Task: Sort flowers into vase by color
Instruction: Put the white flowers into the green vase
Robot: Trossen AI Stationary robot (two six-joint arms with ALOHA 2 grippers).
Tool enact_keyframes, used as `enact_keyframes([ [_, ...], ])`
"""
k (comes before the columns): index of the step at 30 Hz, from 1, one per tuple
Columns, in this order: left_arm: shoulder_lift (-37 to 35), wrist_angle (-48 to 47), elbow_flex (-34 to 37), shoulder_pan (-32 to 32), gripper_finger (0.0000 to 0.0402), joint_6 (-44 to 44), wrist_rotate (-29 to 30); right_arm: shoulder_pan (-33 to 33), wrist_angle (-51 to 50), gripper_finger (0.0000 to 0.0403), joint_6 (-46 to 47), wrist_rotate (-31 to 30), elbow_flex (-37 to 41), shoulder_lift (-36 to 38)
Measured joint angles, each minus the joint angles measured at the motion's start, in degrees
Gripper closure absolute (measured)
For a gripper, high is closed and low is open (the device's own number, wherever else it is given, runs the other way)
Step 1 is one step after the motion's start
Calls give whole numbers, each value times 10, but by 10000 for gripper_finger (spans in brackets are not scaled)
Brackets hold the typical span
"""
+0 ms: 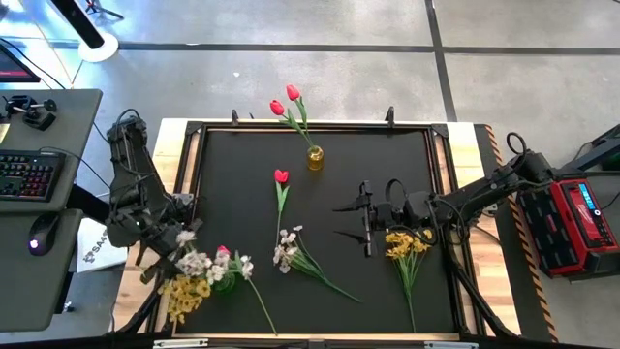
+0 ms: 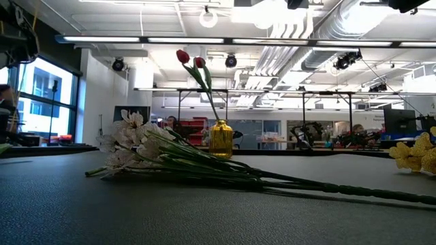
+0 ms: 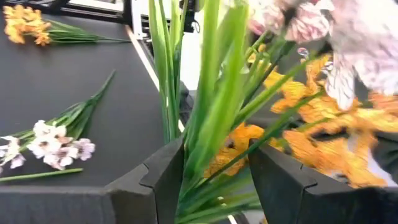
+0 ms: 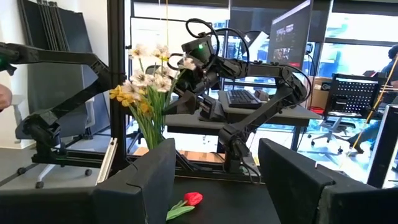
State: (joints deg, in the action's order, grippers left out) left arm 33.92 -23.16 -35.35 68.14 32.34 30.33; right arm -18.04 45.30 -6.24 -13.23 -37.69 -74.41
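Matte black desk [image 1: 320, 184], flat and rectangular, wood-edged. Left pincer [image 1: 184, 254] at the near left corner, dark angular fingers [image 3: 161, 180] parted around green plastic stems of a yellow-and-white bunch [image 1: 194, 276]; whether touching, not discernible; vase under it hidden. Right pincer [image 1: 363, 219] spread, empty, mid-desk right. White spray [image 1: 291, 252] lying flat at centre, yellow bunch [image 1: 407, 247] beside the right pincer, single red tulip [image 1: 281, 184]. Two red tulips [image 1: 289, 105] upright in a small amber glass vase [image 1: 315, 158] at the far edge.

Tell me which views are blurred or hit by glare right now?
Left wrist view: white blossoms and yellow blossoms close to the lens are blurred. Low view: ceiling lights bright, far room soft. Right wrist view: windows bright. High view: evenly lit, sharp.
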Motion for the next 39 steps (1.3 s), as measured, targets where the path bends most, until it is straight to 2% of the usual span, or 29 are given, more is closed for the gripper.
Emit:
enact_keyframes([
  [6, -18, -29, 0, 22, 234, 2, 9, 0, 0, 187, 0, -2, 0, 0],
  [13, -31, -38, 0, 20, 234, 14, 75, 0, 0, 187, -1, -2, 0, 0],
  [16, -31, -38, 0, 20, 234, -7, 86, 0, 0, 187, -2, -2, 0, 0],
  [21, -31, -13, 0, 19, 234, -49, 140, 0, 0, 187, -2, -2, 0, 0],
  [26, -31, -12, 0, 20, 234, -26, 115, 0, 0, 187, -2, -2, 0, 0],
  [30, -31, -24, -2, 20, 234, 25, 35, 0, 0, 187, 0, -2, 0, 0],
  [33, -31, -71, -15, 20, 234, 93, 3, 0, 0, 187, 0, -2, 0, 0],
  [39, -31, -216, -53, 20, 234, 250, 2, 0, 0, 187, -1, -2, 0, 0],
])
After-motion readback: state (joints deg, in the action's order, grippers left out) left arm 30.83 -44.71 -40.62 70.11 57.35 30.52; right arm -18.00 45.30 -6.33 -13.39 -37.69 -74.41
